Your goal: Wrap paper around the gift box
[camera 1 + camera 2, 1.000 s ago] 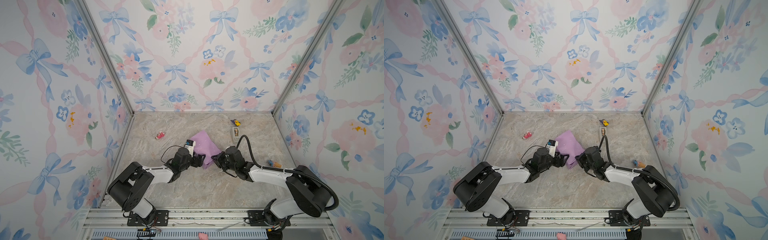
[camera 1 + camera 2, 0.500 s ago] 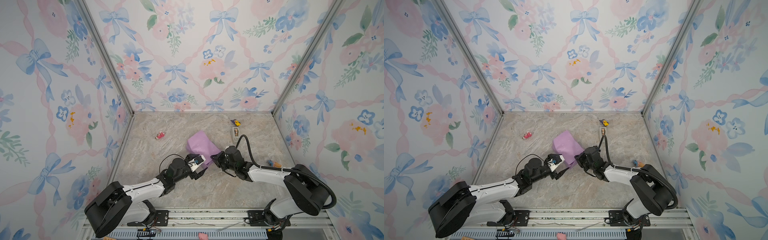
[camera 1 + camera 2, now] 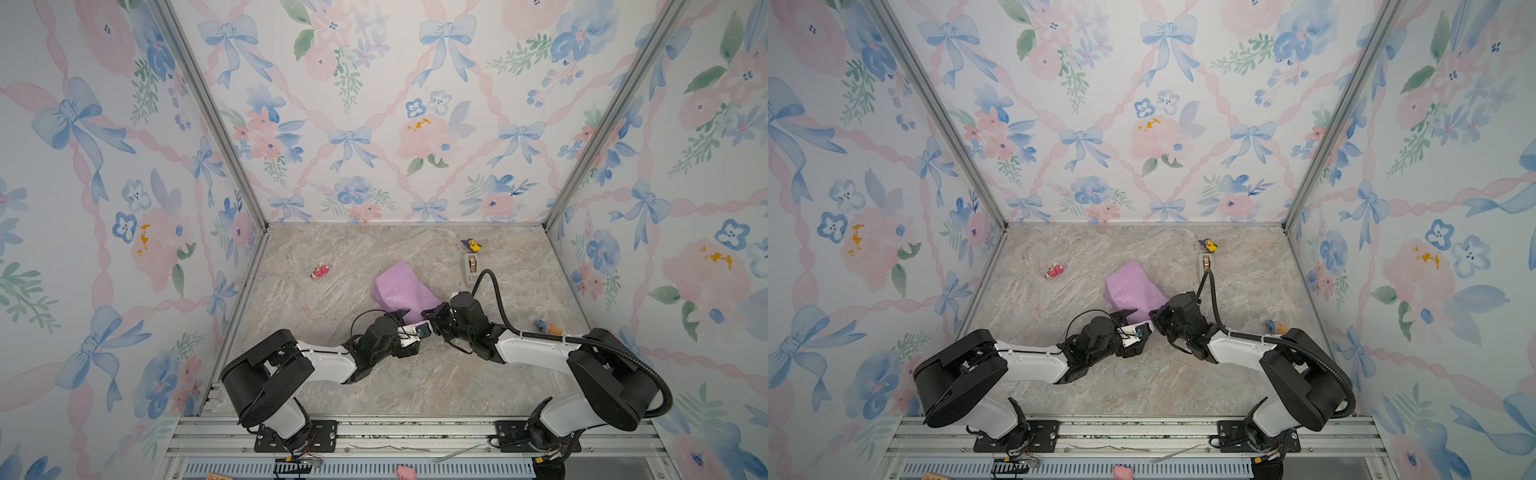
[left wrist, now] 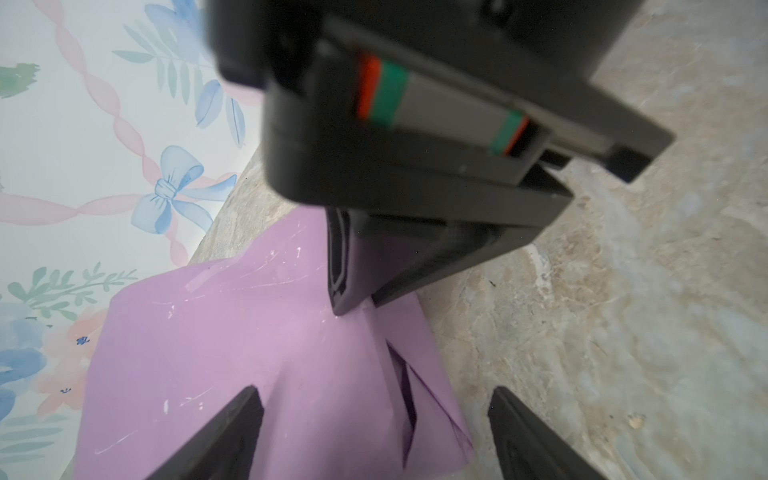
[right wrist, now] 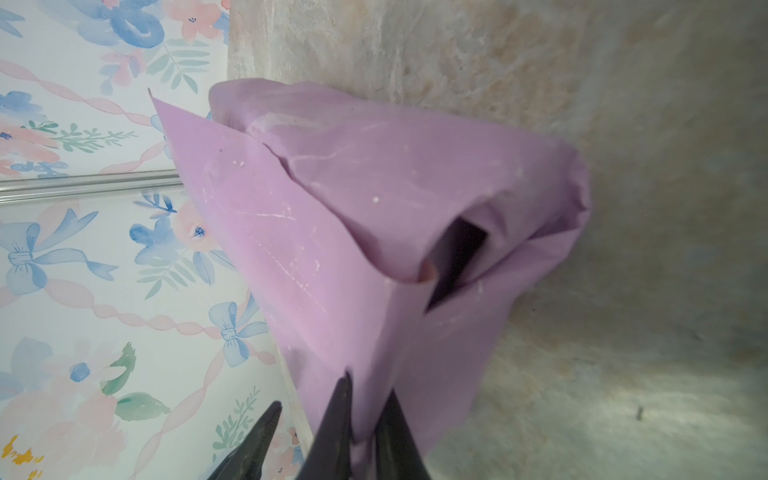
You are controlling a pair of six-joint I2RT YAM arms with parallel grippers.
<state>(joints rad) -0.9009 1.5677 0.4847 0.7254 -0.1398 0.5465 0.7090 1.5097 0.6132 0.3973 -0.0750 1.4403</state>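
The gift box [image 5: 457, 253] sat mid-way across the desk [image 3: 340, 386], nearly all covered by the paper [image 3: 399, 291] with only a dark sliver showing, right fingers [image 5: 332, 436] clenched on the near flap, likely to hold the fold taut, left fingers [image 4: 224, 440] released, spread wide beside it, holding nothing.

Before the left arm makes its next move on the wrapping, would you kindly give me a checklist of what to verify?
1. Right claw pinching the paper: ok, shut on a flap.
2. Left claw free: ok, open and holding nothing.
3. Gift box covered from above: ok, only paper shows in both top views.
4. End fold closed: not ok, a dark gap is open beside the flap.
5. Seam taped: cannot tell.
6. Tape dispenser on the table: ok, it stands beyond the right arm.
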